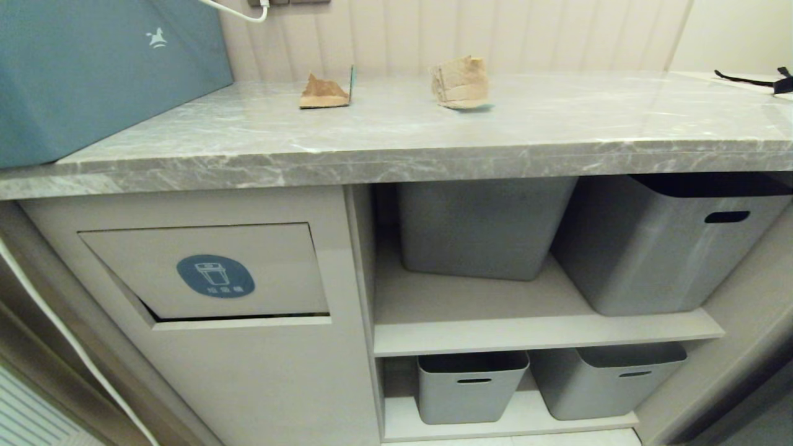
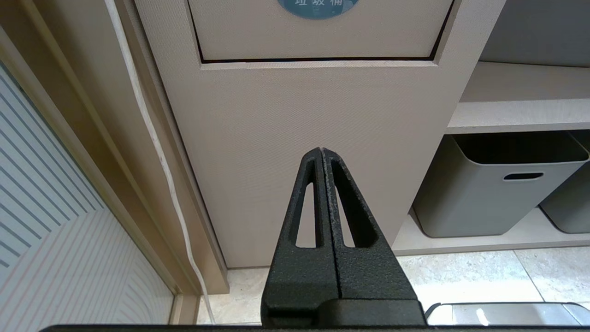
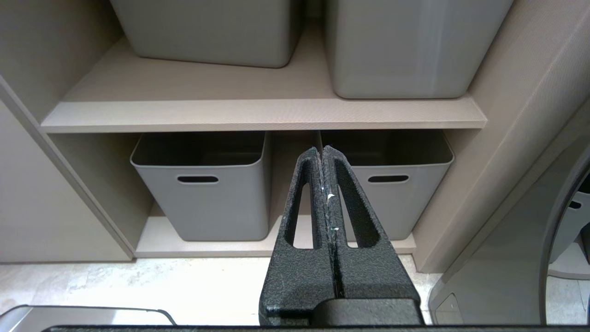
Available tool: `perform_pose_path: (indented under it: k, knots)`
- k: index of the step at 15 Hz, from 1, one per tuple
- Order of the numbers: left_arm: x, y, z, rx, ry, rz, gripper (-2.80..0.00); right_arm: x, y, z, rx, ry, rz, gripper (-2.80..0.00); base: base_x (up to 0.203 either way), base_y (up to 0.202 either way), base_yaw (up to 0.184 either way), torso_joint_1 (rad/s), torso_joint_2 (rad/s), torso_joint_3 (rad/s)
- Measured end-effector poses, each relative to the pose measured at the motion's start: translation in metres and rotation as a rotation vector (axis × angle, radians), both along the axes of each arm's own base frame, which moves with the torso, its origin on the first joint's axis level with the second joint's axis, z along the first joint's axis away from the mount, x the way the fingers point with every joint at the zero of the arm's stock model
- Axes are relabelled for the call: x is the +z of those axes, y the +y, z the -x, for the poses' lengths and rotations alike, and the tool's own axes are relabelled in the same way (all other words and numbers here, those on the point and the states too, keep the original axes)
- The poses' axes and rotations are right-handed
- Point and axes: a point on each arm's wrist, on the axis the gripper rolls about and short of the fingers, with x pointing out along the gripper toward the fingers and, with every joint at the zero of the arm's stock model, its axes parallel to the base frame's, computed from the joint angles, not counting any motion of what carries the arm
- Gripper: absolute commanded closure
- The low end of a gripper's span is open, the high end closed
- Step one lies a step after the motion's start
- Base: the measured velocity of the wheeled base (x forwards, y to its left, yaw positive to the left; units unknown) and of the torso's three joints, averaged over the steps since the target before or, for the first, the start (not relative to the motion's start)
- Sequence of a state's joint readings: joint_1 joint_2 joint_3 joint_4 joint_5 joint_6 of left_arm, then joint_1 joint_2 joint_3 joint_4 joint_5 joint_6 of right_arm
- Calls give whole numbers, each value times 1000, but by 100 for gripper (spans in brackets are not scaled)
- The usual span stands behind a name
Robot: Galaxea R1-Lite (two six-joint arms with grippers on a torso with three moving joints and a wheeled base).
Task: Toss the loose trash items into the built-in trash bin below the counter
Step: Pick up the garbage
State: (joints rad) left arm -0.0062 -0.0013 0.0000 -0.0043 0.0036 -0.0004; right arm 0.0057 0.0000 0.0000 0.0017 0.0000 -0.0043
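Two torn cardboard scraps point(image 1: 325, 93) point(image 1: 460, 82) lie apart on counter point(image 1: 396, 145), near back wall. Trash bin flap point(image 1: 210, 272) below counter, left side. Left tool point(image 2: 321, 152) and right tool point(image 3: 321, 151) pressed together, empty, low before cabinet.

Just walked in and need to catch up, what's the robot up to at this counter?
Nothing is being handled yet. Two cardboard scraps lie on the marble counter, waiting to go into the built-in trash bin below. The left gripper hangs shut and empty low before the bin's cabinet front; the right gripper, also shut, faces the grey storage bins.
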Motion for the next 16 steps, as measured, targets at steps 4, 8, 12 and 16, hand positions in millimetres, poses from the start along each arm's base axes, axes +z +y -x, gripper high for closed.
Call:
perform_pose_path:
  k: [4,8,12,16]
  knots:
    - [0,0,0,0,0,0,0,0,0,0,0,0,0,0,0,0,0,0,0,0]
    - [0,0,0,0,0,-2,0,0,0,0,0,-2,11,0,0,0,0,0,0,0]
    - [0,0,0,0,-1,-3,0,0,0,0,0,-2,11,0,0,0,0,0,0,0]
    - [0,0,0,1,-1,-4,0,1,0,0,-1,-3,10,0,0,0,0,41,-215,-218]
